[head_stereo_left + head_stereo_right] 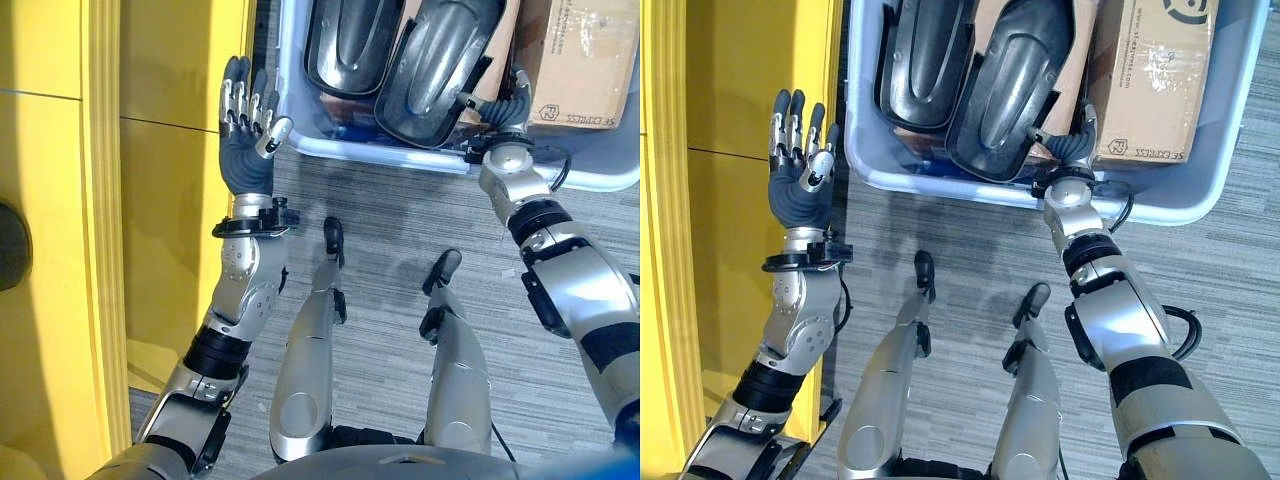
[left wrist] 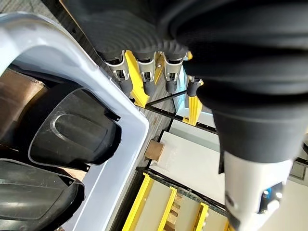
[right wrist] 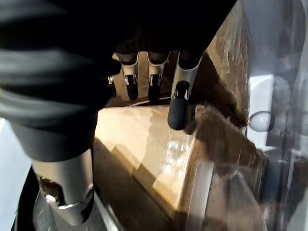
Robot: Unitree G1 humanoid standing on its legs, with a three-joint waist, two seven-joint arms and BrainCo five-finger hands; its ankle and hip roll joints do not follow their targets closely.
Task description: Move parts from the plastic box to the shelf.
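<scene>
While our right hand [image 1: 1072, 150] reaches into the pale blue plastic box [image 1: 1200, 205] at twelve o'clock, fingers loosely spread over a brown cardboard box [image 1: 1155, 75], we judge the pick barely begun; closing on something comes next. Two dark moulded parts [image 1: 1000, 85] lie inside. Our left hand [image 1: 800, 170] hovers wide beside the yellow shelf [image 1: 730, 120].

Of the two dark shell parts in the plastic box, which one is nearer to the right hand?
The shell part beside the cardboard box: its lower end almost meets the right hand. The other shell part lies toward the yellow shelf.
</scene>
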